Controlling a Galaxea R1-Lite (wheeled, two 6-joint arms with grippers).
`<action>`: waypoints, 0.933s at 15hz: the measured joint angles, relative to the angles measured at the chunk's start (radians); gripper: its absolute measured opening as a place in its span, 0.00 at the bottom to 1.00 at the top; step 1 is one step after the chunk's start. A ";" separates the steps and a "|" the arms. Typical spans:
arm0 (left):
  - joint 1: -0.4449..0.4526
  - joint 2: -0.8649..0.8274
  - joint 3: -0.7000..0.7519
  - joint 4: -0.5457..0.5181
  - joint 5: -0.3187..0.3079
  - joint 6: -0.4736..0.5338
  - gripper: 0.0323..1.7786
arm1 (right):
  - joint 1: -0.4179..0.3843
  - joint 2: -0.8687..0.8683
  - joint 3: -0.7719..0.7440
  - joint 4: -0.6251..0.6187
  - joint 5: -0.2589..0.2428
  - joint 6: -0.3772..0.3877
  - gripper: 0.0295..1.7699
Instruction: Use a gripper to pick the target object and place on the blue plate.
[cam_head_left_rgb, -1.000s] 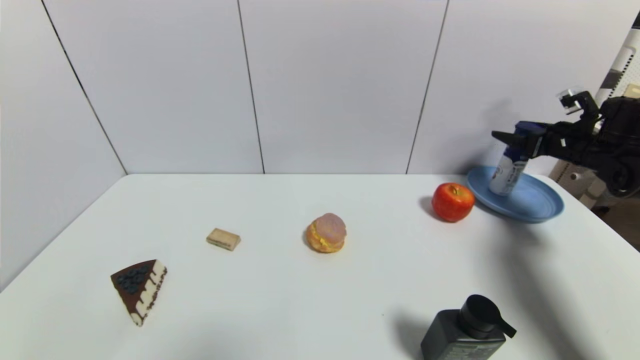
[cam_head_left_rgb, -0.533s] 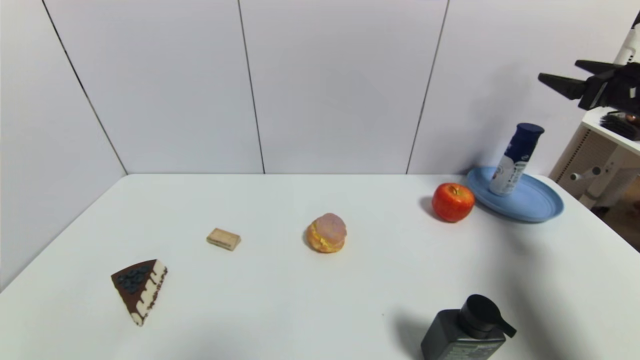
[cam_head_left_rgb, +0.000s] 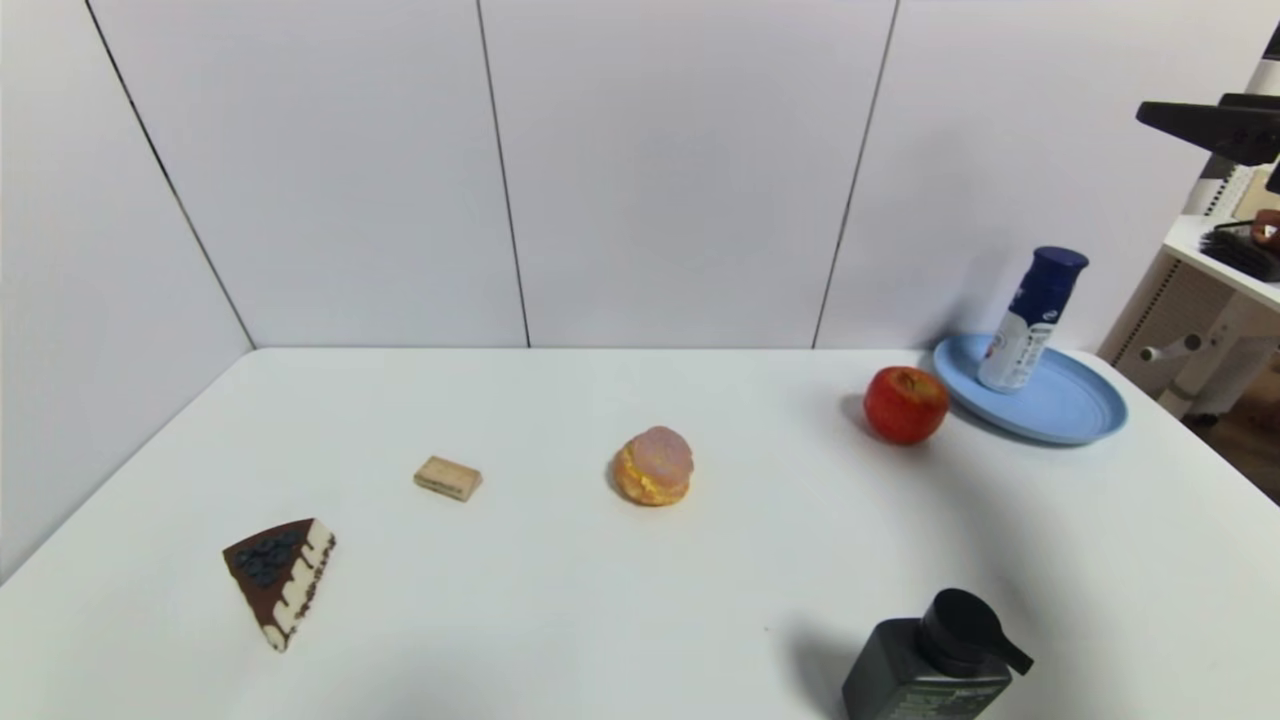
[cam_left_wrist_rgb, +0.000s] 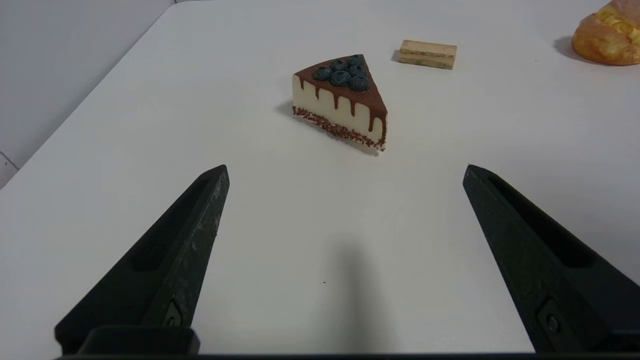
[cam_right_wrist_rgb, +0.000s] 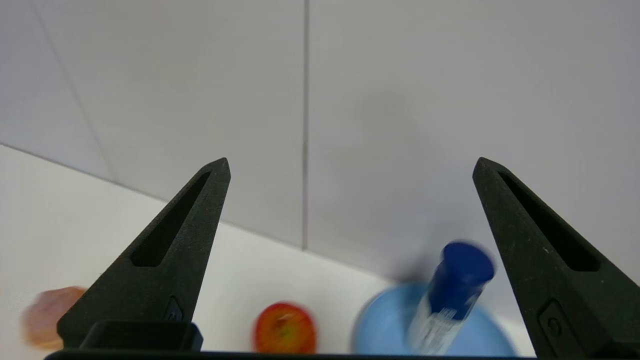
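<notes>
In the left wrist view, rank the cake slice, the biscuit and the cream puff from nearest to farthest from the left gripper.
From the left gripper, jaws open above the table:
1. Cake slice, just ahead, near the middle.
2. Biscuit, beyond the slice, off to one side.
3. Cream puff, farthest, at the frame's corner.

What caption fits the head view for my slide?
Navy-and-white bottle standing upright on the blue plate, right gripper raised clear above.
</notes>
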 joint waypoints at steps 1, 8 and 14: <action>0.000 0.000 0.000 0.000 0.000 0.000 0.95 | 0.043 -0.076 0.029 0.097 -0.062 0.000 0.95; 0.000 0.000 0.000 0.000 0.000 0.000 0.95 | 0.253 -0.577 0.487 0.563 -0.733 -0.192 0.96; 0.000 0.000 0.000 0.000 0.000 0.000 0.95 | 0.264 -1.029 0.950 0.505 -0.587 -0.161 0.96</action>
